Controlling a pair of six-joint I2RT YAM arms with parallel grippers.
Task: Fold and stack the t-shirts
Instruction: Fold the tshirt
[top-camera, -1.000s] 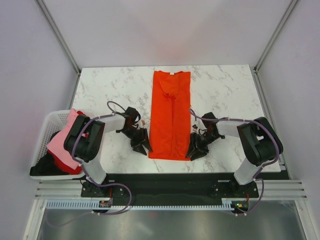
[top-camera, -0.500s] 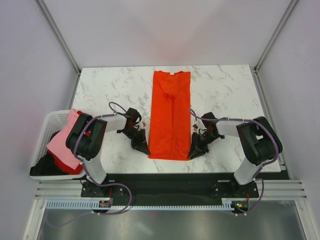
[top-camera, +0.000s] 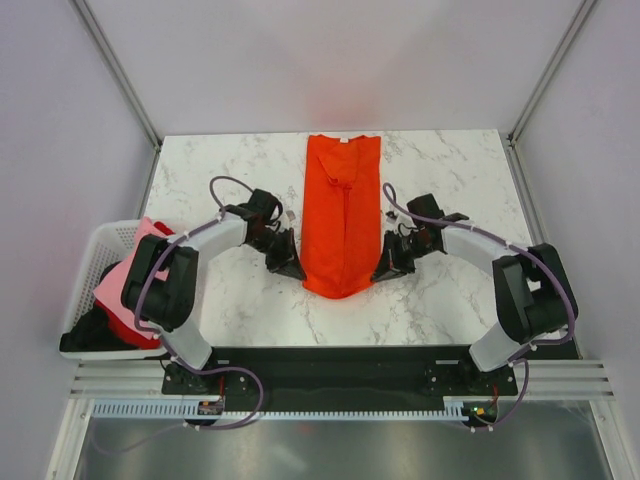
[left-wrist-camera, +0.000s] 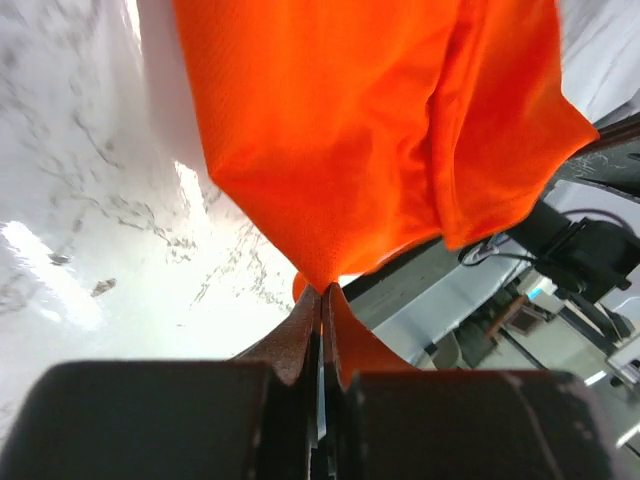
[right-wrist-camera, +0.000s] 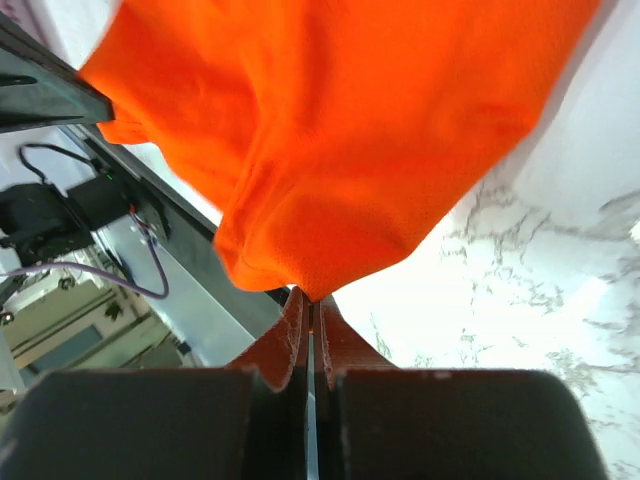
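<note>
The orange t-shirt lies as a long narrow strip down the middle of the marble counter, neck at the far edge. Its sleeves are nowhere to be seen along the strip's sides. A small pale spot at the collar could be a label, but it is too small to be sure.

The left tool is at the near left corner of the strip and the right tool at the near right corner. From above, the dark wrists cover the fingertips, so the grip itself is hard to read there. Each wrist camera makes it plain: the fingers are pressed together with a tip of orange cloth pinched between them. The hem between the two corners sags into a rounded curve. Both wrist views are partly filled with cloth, with the counter and its edge showing around it.

To the left, beyond the counter's edge, stands a white basket, partly hidden by the left arm. A pink shirt lies heaped on top, with a red one under it. Black cloth shows only at the near rim.
</note>
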